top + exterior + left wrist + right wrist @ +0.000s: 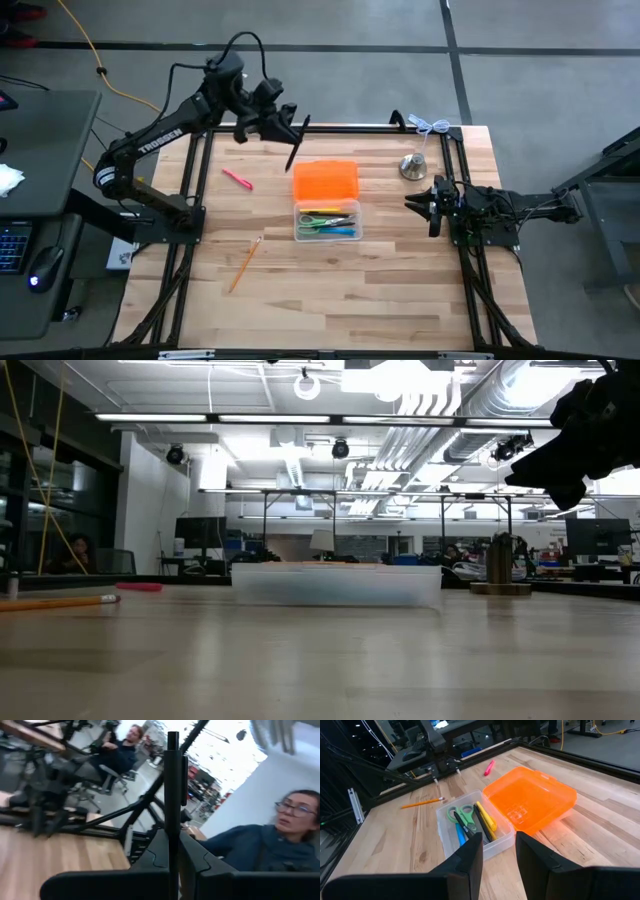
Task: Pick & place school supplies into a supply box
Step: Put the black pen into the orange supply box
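Note:
My left gripper point(283, 130) is raised over the far left part of the table, left of the box, shut on a black pen point(296, 146). The clear supply box point(327, 221) sits mid-table with its orange lid point(326, 181) open flat on the far side. It holds green-handled scissors point(461, 814) and blue, black and yellow pens. A pink marker point(237, 179) and a wooden-yellow pencil point(245, 263) lie on the table left of the box. My right gripper point(497, 852) waits open at the table's right side, facing the box. My left gripper pinches the black pen's shaft point(172, 827) between its two fingers point(150, 855), with the fingers lying across the pen. The clip end point(183, 770) stands out beyond them. The pen is lifted clear of the table and slants from far to near.
A silver bell-shaped object point(413, 165) stands right of the lid, near the right gripper. A white cord point(432, 126) lies at the far right corner. A black frame runs along the table's edges. People sit in the room beyond the table.

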Controlling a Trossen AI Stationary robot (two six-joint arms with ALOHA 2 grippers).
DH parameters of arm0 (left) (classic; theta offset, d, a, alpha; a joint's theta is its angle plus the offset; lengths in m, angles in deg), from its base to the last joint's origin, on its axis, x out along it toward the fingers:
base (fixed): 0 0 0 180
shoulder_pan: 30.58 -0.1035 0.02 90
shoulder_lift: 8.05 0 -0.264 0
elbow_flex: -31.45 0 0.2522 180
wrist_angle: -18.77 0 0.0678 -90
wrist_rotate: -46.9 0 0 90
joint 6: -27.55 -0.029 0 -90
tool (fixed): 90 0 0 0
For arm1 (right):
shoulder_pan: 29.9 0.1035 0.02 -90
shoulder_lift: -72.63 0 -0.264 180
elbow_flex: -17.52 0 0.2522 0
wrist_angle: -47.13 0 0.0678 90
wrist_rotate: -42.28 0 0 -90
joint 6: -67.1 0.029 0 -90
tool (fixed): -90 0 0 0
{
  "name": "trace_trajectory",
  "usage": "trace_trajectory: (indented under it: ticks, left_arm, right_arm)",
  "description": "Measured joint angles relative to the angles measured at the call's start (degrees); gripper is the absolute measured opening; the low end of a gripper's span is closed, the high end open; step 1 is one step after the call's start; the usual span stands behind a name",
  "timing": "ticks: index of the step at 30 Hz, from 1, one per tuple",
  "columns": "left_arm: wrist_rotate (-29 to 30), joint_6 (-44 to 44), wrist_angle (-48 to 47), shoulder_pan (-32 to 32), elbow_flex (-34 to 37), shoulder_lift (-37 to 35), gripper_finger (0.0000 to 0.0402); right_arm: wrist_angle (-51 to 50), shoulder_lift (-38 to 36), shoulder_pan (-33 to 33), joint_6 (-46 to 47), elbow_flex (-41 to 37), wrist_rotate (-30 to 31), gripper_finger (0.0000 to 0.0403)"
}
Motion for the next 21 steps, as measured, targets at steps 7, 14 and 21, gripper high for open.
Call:
trace_trajectory:
  ticks: [7, 14, 21]
  left_arm:
    - [-1.18, 4.48, 9.12, 4.25, 0.0, 0.0, 0.004]
    - [-1.5, 8.51, 16.95, 7.55, 0.0, 0.0, 0.004]
    - [-0.79, 9.2, 17.72, 7.96, 0.0, 0.0, 0.004]
  right_arm:
    - [0.0, -0.02, 0.01, 0.0, 0.0, 0.0, 0.0094]
    - [0.0, -0.02, 0.01, 0.0, 0.0, -0.01, 0.0094]
    - [-0.01, 0.0, 0.01, -0.61, 0.0, -0.01, 0.0094]
